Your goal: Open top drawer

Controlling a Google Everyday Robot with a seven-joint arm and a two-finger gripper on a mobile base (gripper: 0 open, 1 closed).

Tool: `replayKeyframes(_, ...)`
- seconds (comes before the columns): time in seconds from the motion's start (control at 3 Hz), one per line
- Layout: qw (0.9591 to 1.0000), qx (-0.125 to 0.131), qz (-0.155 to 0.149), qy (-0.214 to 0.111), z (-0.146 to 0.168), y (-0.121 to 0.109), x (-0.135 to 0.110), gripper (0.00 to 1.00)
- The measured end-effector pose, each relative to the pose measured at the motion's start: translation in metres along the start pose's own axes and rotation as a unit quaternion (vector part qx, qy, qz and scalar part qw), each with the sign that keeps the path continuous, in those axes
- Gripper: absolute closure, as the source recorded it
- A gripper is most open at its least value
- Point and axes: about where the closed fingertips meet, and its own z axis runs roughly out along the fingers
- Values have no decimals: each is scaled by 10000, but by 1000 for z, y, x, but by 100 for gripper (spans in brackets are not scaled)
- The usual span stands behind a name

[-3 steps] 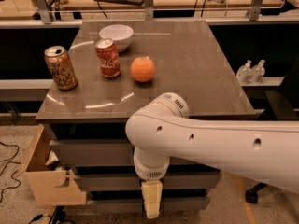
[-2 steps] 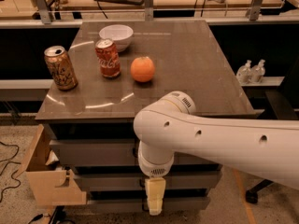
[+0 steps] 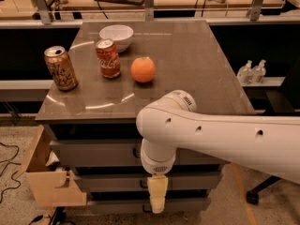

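Observation:
The top drawer (image 3: 93,153) is the uppermost grey front of the cabinet, just under the tabletop, and it looks shut. Its dark handle (image 3: 136,152) shows only at its left end; the rest is hidden behind my white arm (image 3: 211,135). My gripper (image 3: 157,196) hangs pointing down in front of the cabinet. It is below the top drawer's handle, level with the two lower drawers (image 3: 112,181).
On the grey tabletop (image 3: 187,69) stand a gold can (image 3: 61,68), a red cola can (image 3: 108,58), a white bowl (image 3: 116,35) and an orange (image 3: 143,69). A tan wooden box (image 3: 47,182) sits at the cabinet's left. Small bottles (image 3: 251,71) and a chair base (image 3: 262,189) are at right.
My arm and gripper have shifted slightly to the right in front of the cabinet. The drawers and the objects on top have not moved.

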Motion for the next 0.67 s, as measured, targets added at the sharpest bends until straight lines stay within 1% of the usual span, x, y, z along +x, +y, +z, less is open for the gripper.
replayKeyframes(0.67,9995,-155,-114,268,12,-3,-5,0)
